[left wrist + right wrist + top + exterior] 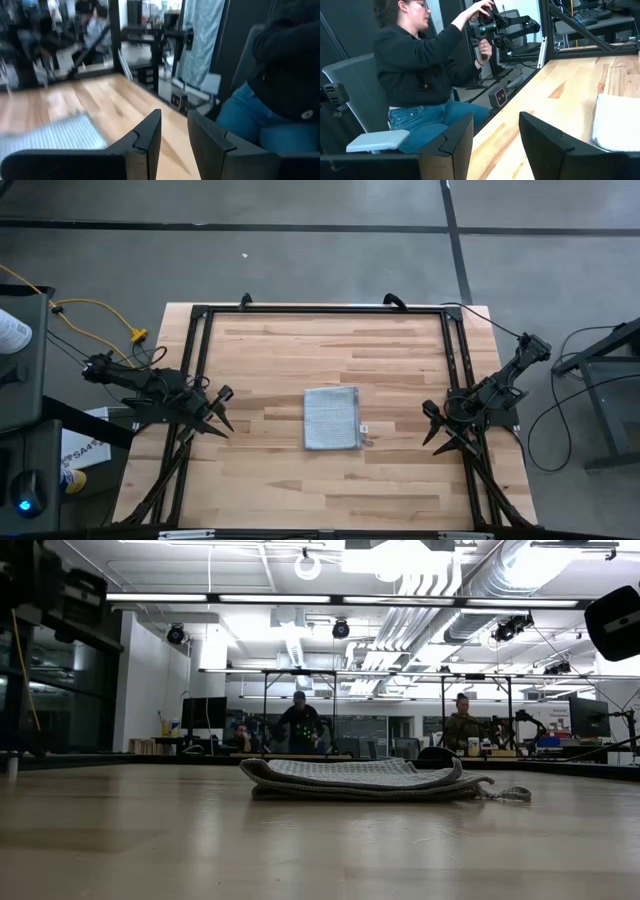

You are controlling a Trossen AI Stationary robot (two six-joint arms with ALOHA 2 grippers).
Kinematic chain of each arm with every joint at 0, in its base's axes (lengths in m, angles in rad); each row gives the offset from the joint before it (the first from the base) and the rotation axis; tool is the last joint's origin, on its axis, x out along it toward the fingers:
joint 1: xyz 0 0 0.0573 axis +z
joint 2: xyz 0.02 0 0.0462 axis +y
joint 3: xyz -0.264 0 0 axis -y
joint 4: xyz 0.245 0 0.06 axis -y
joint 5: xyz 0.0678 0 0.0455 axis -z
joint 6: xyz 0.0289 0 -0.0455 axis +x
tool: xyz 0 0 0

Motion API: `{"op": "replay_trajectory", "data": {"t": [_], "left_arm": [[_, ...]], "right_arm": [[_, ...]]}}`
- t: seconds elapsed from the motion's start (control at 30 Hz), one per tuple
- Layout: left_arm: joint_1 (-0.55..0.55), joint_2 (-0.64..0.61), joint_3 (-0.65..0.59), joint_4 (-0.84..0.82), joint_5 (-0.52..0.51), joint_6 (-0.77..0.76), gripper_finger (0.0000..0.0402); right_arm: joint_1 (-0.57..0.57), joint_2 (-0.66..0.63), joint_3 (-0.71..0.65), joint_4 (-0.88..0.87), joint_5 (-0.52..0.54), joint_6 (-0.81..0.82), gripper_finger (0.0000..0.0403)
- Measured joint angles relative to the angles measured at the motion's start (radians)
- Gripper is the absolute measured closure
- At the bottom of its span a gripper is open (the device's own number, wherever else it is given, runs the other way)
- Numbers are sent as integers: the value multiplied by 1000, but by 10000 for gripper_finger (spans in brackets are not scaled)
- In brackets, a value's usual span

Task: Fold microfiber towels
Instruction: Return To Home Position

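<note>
Only a white box point(80, 452) shows lettering, seemingly "SA4".

The towel point(331, 419) is soft woven cloth, matt, with a fine ribbed texture. The table point(300, 350) top is smooth pale wood with a faint sheen. The frame point(320, 308) along its edges looks like black metal. The left gripper point(174, 115) and right gripper point(496, 118) are matt dark plastic.
</note>
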Motion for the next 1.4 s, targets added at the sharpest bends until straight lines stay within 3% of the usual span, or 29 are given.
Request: {"op": "replay_trajectory", "data": {"t": [0.3, 0.6, 0.8, 0.97, 1.27, 1.4], "left_arm": [[0, 0, -95, 167, 0, 18, 305], [0, 1, -97, 160, 0, -23, 305], [0, 8, -98, 159, -5, -135, 305], [0, 8, -99, 155, -59, -112, 305], [0, 25, -100, 148, -109, 59, 305], [0, 24, -101, 119, -268, 71, 305]], "right_arm": [[0, 0, 0, 0, 0, 0, 250], [0, 0, 0, 0, 0, 0, 250], [0, 0, 0, 0, 0, 0, 250], [0, 0, 0, 0, 0, 0, 250], [0, 0, 0, 0, 0, 0, 250], [0, 0, 0, 0, 0, 0, 250]]}}
